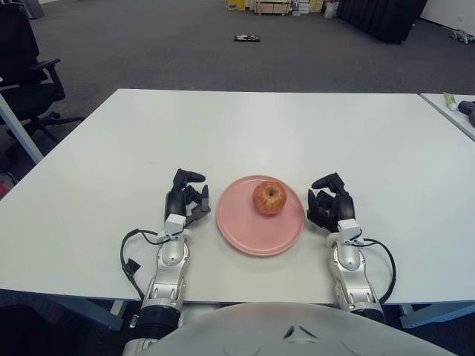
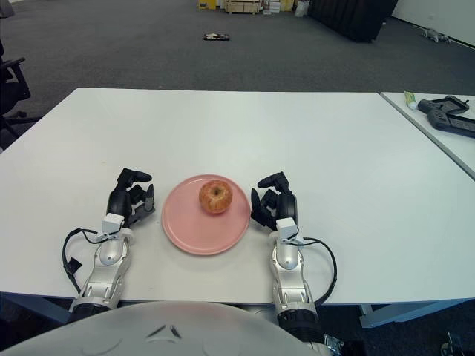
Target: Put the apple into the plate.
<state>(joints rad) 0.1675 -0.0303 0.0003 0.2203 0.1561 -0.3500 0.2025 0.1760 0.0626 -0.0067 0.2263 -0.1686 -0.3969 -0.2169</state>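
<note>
A red-yellow apple (image 1: 269, 197) sits upright in the far part of a pink plate (image 1: 252, 234) on the white table (image 1: 267, 126). My left hand (image 1: 187, 199) shows just left of the plate, fingers relaxed and holding nothing. My right hand (image 1: 329, 202) shows just right of the plate, fingers loosely curled and holding nothing. Neither hand touches the apple. The same scene shows in the right eye view, with the apple (image 2: 215, 196) on the plate (image 2: 194, 231).
A second table (image 2: 445, 126) stands at the right with a dark device (image 2: 445, 116) and a green tube (image 2: 410, 99) on it. A black office chair (image 1: 26, 70) stands at the left. Grey carpet floor lies beyond.
</note>
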